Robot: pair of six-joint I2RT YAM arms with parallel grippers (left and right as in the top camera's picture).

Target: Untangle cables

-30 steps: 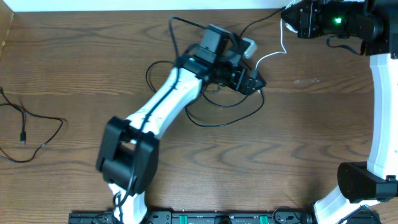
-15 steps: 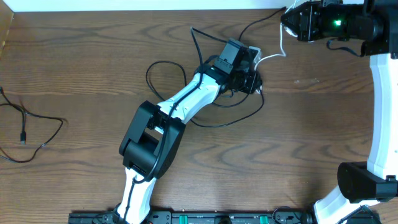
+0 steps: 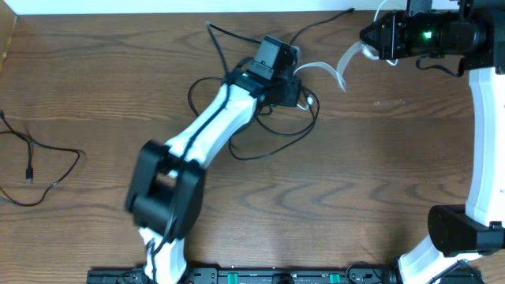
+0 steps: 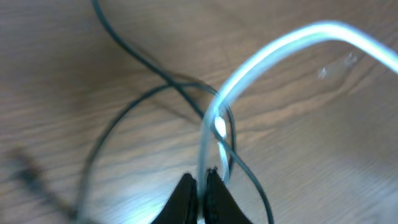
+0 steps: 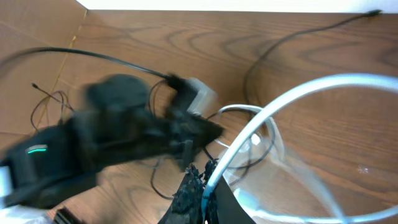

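Technician: Since a second ago, the left gripper [image 4: 200,185] has closed from fully spread to clamped on the white cable [image 3: 319,65]. Over the last half second the left arm [image 3: 213,126] has drawn back toward the left. What is the cable's position?

Inspector: The white cable spans the far centre of the table [image 3: 355,173], running in an arc from the left gripper to the right gripper [image 3: 369,38]. It appears blurred in all three views. In the left wrist view it rises from between the closed fingertips and bends away to the upper right.

Technician: And the right gripper?

Inspector: Its fingers are pinched tight on the other end of the white cable, at the far right of the table.

Technician: State the surrounding cables.

Inspector: One black cable [image 3: 189,95] lies in loose loops on the wood around and beneath the left gripper, and its strands cross just beside the white cable near the fingertips. A second black cable [image 3: 30,158] lies by itself at the left edge of the table, well apart from both grippers.
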